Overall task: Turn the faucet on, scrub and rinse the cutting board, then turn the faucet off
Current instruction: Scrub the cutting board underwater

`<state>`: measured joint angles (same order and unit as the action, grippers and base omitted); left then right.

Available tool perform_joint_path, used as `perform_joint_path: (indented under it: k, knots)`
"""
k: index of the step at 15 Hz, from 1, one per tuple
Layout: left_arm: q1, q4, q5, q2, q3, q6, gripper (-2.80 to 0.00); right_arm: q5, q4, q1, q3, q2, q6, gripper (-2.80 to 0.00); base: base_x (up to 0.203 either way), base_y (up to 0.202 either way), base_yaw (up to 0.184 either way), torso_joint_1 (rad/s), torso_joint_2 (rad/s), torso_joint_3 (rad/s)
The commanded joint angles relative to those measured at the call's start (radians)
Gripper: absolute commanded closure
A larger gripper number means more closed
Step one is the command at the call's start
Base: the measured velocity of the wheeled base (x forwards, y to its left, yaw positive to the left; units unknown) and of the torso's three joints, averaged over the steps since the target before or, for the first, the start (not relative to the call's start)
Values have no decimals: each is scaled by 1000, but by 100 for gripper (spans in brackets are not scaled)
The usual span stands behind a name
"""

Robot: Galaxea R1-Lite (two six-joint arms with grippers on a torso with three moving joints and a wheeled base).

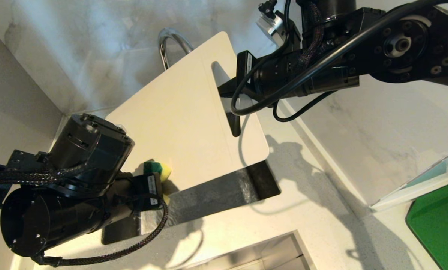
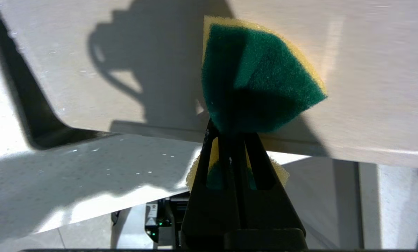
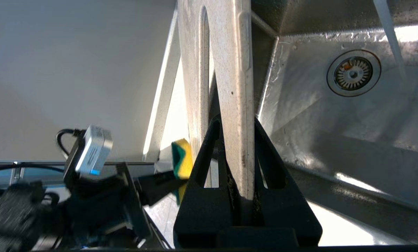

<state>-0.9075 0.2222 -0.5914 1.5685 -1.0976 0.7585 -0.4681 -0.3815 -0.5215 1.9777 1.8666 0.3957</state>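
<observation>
Head view: the cutting board (image 1: 186, 112) is held tilted over the sink (image 1: 224, 195), its slotted short end to the right and its lower edge toward the near left. The right gripper (image 1: 234, 98) clamps the strip of board beside the handle slot; the left gripper (image 1: 160, 183) pinches a yellow-and-green sponge (image 1: 157, 169) at the board's near left edge. Only the arched top of the chrome faucet (image 1: 169, 43) shows, rising behind the board's far edge; its base and lever are hidden by the board.

Left wrist view: the fingers are drawn narrow on the folded sponge (image 2: 257, 77), green face outward, yellow layer against the board (image 2: 369, 87). The arm's shadow falls on the board face.

Right wrist view: the board (image 3: 231, 87) is seen edge-on, its rim gripped between the two black fingers (image 3: 275, 164). This view shows the steel basin (image 3: 334, 122), wet, and alone shows the round drain strainer (image 3: 353, 72) and a thin stream of water (image 3: 390, 38) falling toward it. The sponge (image 3: 181, 157) and the left arm appear beyond the board.

Surroundings: a pale speckled countertop (image 1: 321, 210) frames the sink, backed by a grey-veined marble wall (image 1: 77, 48). A dark green mat (image 1: 439, 221) lies at the far right edge of the counter, well apart from the board.
</observation>
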Motion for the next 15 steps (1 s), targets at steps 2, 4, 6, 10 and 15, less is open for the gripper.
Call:
perform_joint_path:
  k: [2,4,6,10,15]
  knots:
    - [85,-2,5,-53,71,10,0,-4,-4,0,0,-12,3,0,0,0,0,0,0,0]
    - [152,-41,49,-89,132,15,0,-4,-4,0,0,-17,3,0,0,0,0,0,0,0]
    - [209,-89,80,-115,206,15,0,-4,-4,0,0,-24,5,0,0,0,0,0,0,0]
    - [282,-217,92,-138,354,16,0,-4,2,1,0,-37,57,0,0,0,0,0,0,0]
    - [448,-258,196,-234,404,-10,0,-4,-2,8,-3,-40,58,0,0,0,0,0,0,0]
